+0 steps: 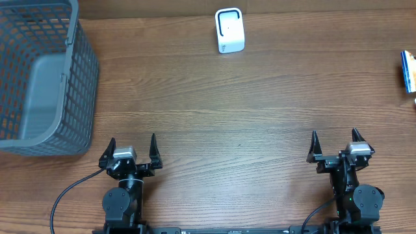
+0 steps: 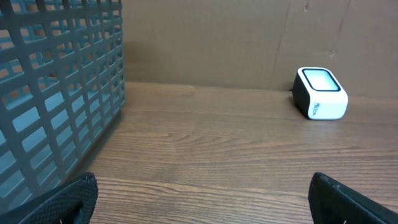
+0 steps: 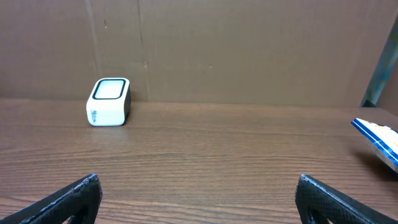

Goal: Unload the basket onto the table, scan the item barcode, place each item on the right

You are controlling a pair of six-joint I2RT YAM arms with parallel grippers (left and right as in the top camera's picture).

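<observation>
Left hand [image 1: 132, 142] and right hand [image 1: 335, 136] gape apart; one scanner [image 1: 229, 30], one basket [image 1: 81, 78], one packet [image 1: 408, 71].

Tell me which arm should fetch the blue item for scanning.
Right. The blue item lies at the table's far right edge, on the same side as the right claw, which is open and empty. The left claw sits across the table by the basket.
</observation>
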